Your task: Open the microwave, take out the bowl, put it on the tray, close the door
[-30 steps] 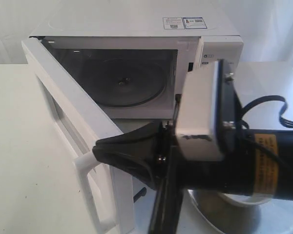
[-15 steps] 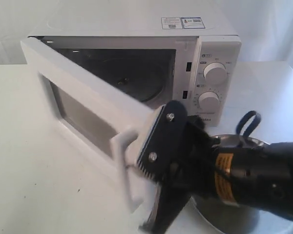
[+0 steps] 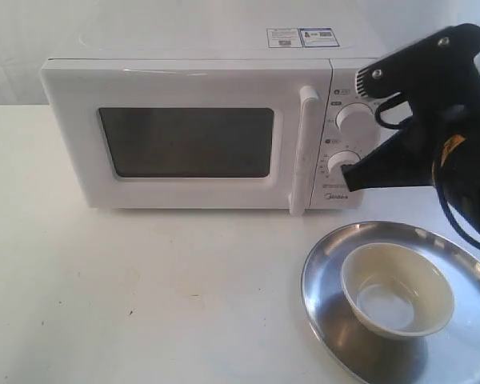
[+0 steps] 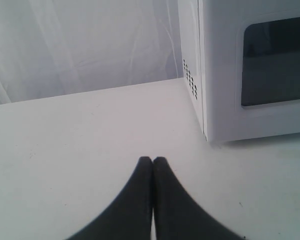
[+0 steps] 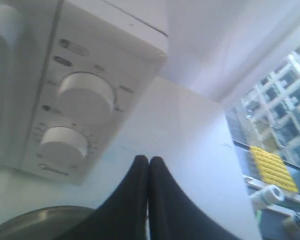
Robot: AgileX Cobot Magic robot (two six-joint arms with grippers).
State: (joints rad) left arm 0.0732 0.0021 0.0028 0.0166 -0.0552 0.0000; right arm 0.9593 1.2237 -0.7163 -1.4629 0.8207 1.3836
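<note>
The white microwave [image 3: 200,132] stands at the back with its door [image 3: 184,140] shut flat and the bar handle [image 3: 306,148] upright. The cream bowl [image 3: 396,290] sits upright in the silver tray [image 3: 324,276] at the front right. My right gripper [image 3: 350,178] is shut and empty, raised beside the two knobs [image 5: 85,97] and above the tray's far edge [image 5: 35,220]. My left gripper [image 4: 152,160] is shut with nothing in it, raised over the table off the microwave's left side [image 4: 190,75]; it is out of the exterior view.
White table [image 3: 104,296] spreads in front and to the left of the microwave. A pale curtain [image 4: 80,45] hangs behind. The right arm's black body and cable [image 3: 464,184] hang over the table's right edge.
The door swung from wide open to fully shut. My right arm drew back from the door's handle, up and to the right, uncovering the tray and bowl.
</note>
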